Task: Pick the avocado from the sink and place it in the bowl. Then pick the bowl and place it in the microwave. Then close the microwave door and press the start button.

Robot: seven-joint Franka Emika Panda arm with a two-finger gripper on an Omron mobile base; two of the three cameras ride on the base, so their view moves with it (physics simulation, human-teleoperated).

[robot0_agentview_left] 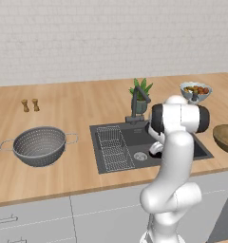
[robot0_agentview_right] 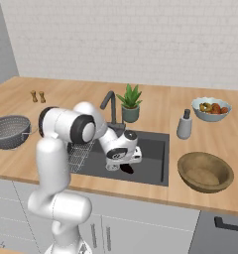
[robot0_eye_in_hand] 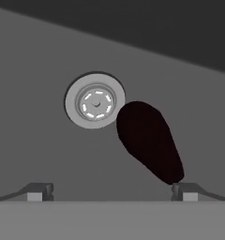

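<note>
One avocado [robot0_eye_in_hand: 148, 140] beyond spread jaws.

No legible text, label, brand, number or sign anywhere in these views.
</note>
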